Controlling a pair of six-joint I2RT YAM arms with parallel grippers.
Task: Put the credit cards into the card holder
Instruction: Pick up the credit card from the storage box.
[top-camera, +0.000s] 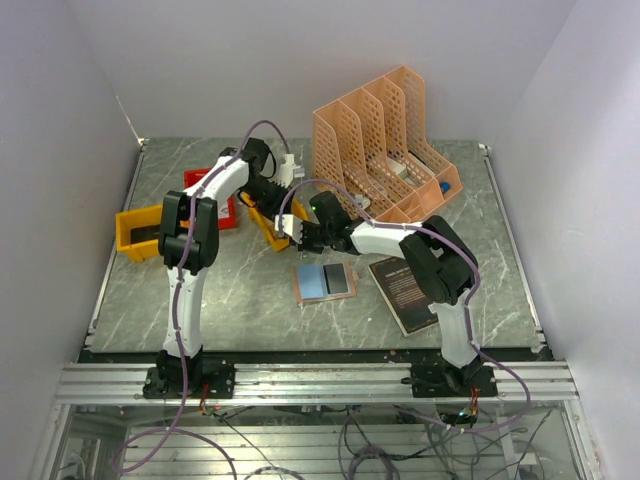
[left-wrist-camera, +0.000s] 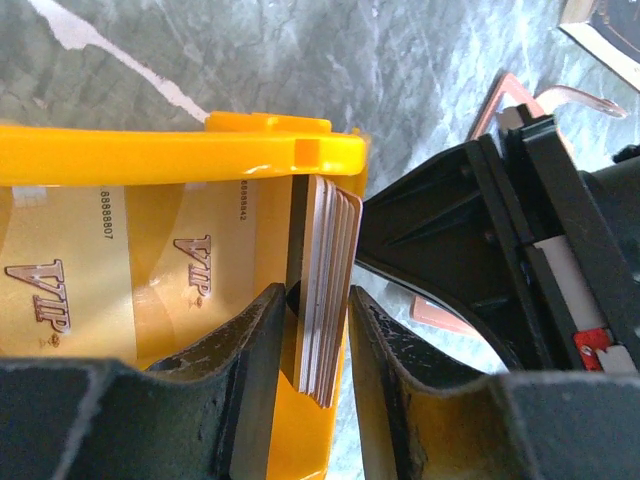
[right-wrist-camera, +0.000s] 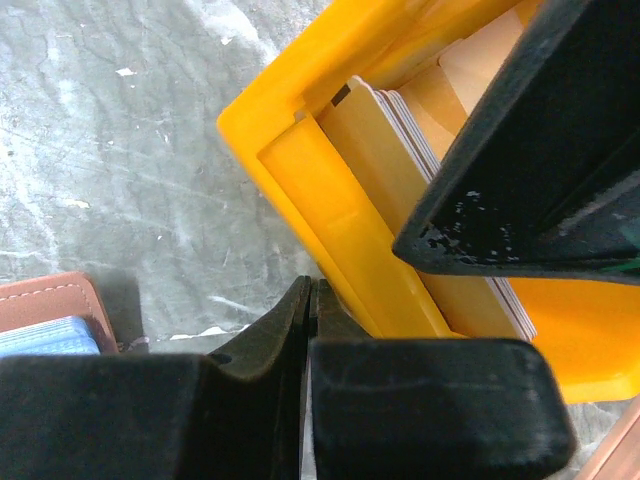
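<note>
Picking up seems in hand: the left tool (left-wrist-camera: 318, 300) straddles the stack of thin pale credit cards (left-wrist-camera: 326, 250) upright in a yellow plastic bin (left-wrist-camera: 200, 152), the right tool (right-wrist-camera: 308, 300) pressed together beside it, so next probably comes lifting them to the open salmon-pink card holder (top-camera: 323, 282) on the tabletop (top-camera: 250, 300).

card holder (right-wrist-camera: 45, 298) cut by frame edge | credit cards (left-wrist-camera: 325, 300) count unclear

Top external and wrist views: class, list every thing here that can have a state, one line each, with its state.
left gripper: part open around a stack of credit cards standing on edge in the yellow bin
right gripper: shut, empty, outside the bin
card holder: open, flat on the table
file organizer: upright
</note>
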